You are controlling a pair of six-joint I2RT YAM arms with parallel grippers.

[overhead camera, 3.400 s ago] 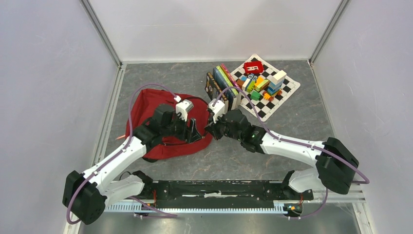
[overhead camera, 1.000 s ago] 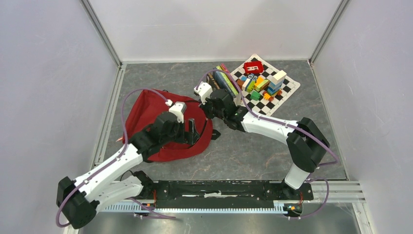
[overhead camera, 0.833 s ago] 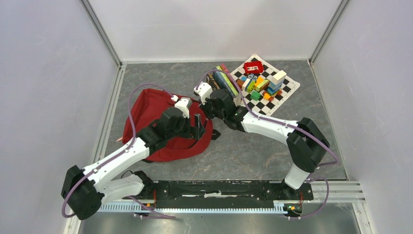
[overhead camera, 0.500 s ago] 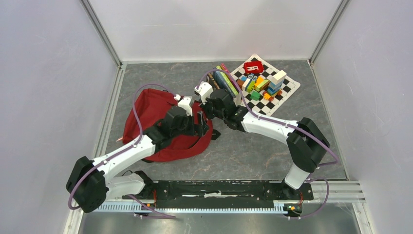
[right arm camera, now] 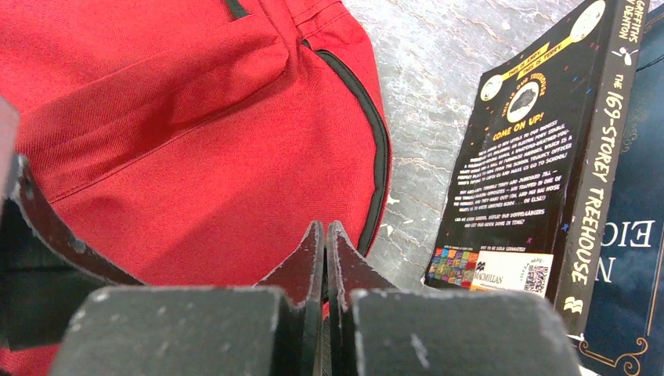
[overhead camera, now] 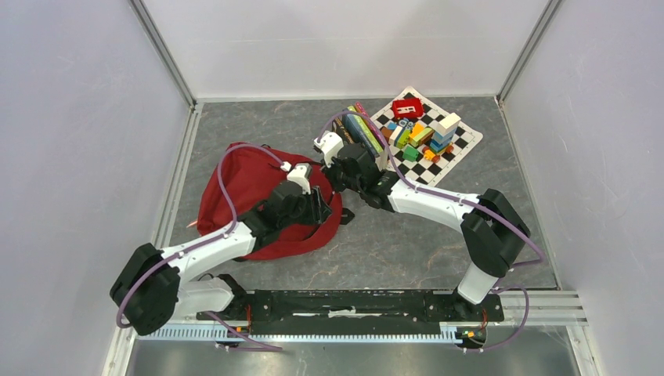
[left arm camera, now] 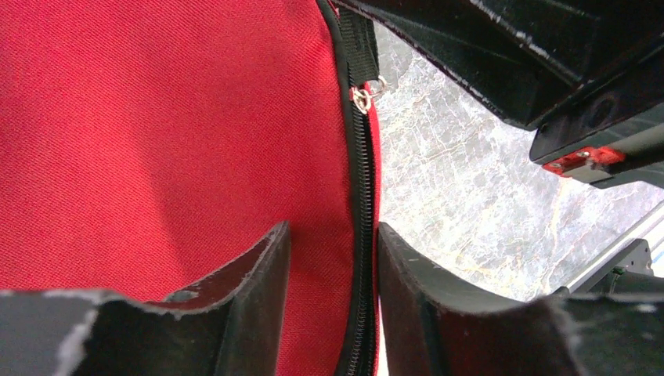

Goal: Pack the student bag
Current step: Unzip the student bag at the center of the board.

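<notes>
The student bag (overhead camera: pixel 235 184) lies flat on the grey table, dark red with a black zipper (left arm camera: pixel 362 180) along its right edge. My left gripper (overhead camera: pixel 320 205) rests on that edge, open. One finger is on the red fabric, the other against the zipper (left arm camera: pixel 334 235). My right gripper (overhead camera: pixel 337 190) is just beyond it and shut (right arm camera: pixel 326 227), with something thin and dark pinched between its tips. In the left wrist view the black zipper pull tab (left arm camera: pixel 358 47) with its metal ring runs up into the right gripper (left arm camera: pixel 532 63). The bag (right arm camera: pixel 172 117) fills the left half of the right wrist view.
A row of upright books (overhead camera: pixel 360 129) stands right behind the bag's right edge, and the nearest black one (right arm camera: pixel 540 172) is close to my right gripper. Further right, a checkered mat (overhead camera: pixel 462 142) carries several coloured blocks (overhead camera: pixel 423 135) and a small red toy block (overhead camera: pixel 407 107).
My left gripper has shifted a little at the bag's zippered edge, and its jaws have narrowed. Over the last second the right arm has held still at the bag's right edge.
</notes>
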